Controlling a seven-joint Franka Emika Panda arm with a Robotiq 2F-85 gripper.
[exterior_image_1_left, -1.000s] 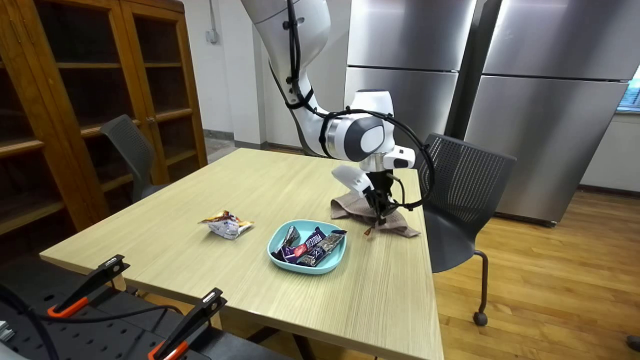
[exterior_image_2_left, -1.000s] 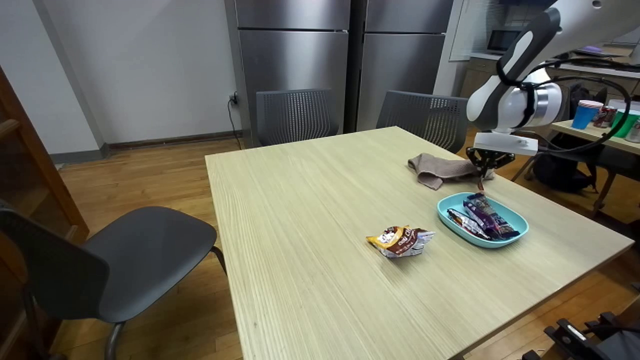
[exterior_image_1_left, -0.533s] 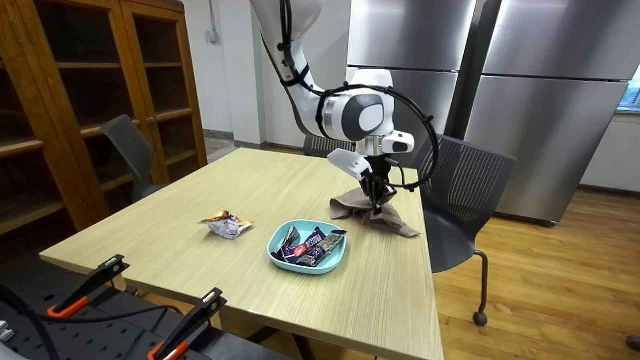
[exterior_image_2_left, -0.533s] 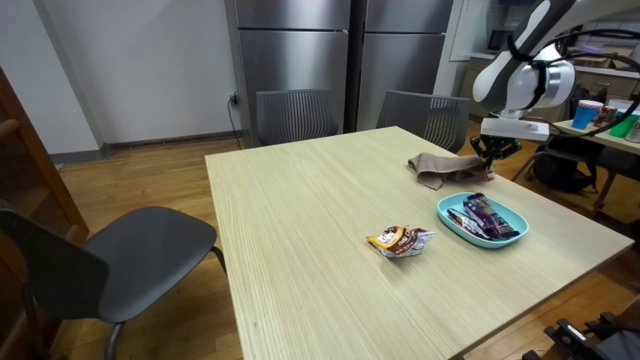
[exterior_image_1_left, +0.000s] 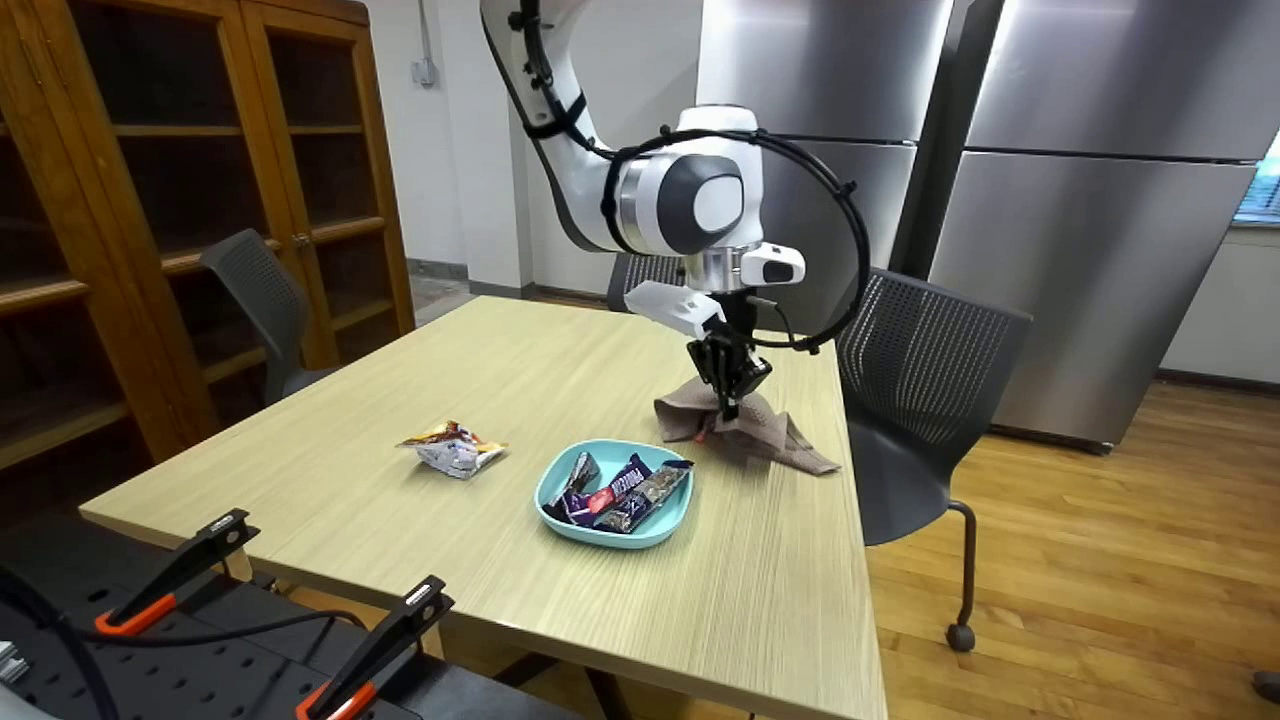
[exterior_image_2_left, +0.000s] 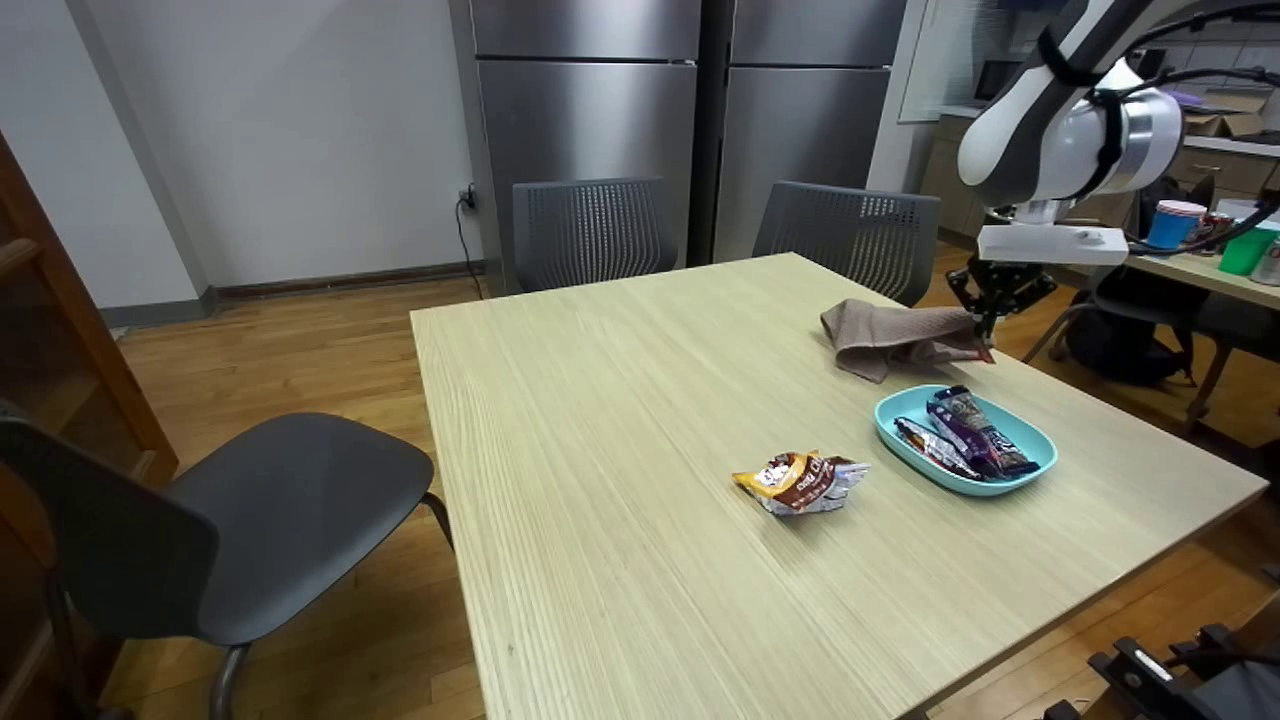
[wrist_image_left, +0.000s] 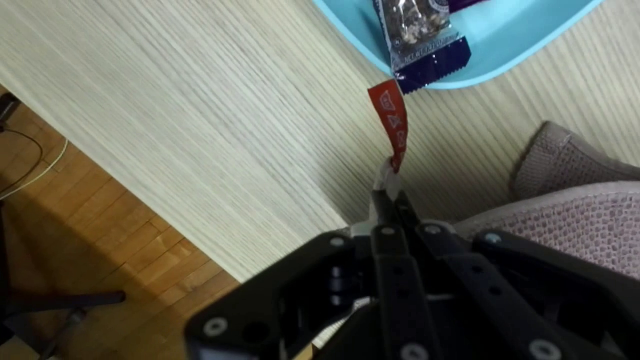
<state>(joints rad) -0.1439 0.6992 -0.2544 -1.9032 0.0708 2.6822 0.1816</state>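
My gripper (wrist_image_left: 393, 199) is shut on the edge of a brown-mauve waffle towel (wrist_image_left: 595, 215), close to its tag. The red printed tag (wrist_image_left: 392, 117) sticks out past the fingertips in the wrist view. In both exterior views the gripper (exterior_image_1_left: 730, 408) (exterior_image_2_left: 985, 328) is just above the table, and the towel (exterior_image_1_left: 775, 435) (exterior_image_2_left: 875, 335) lies bunched beneath and beside it, partly raised. A light blue tray (exterior_image_1_left: 612, 540) (wrist_image_left: 520, 50) stands near the gripper, holding several wrapped bars (exterior_image_1_left: 650, 497) (wrist_image_left: 417, 30).
A crumpled snack bag (exterior_image_1_left: 455, 452) (exterior_image_2_left: 805, 485) lies on the wooden table (exterior_image_1_left: 480, 360). Dark chairs (exterior_image_1_left: 930, 370) (exterior_image_2_left: 845, 235) stand close to the table edge. Black clamps with orange parts (exterior_image_1_left: 380, 645) are at the front.
The arm and gripper have risen and shifted, leftward in one exterior view and rightward in the other. The towel part by the gripper has been pulled up slightly. Tray and bag have not moved.
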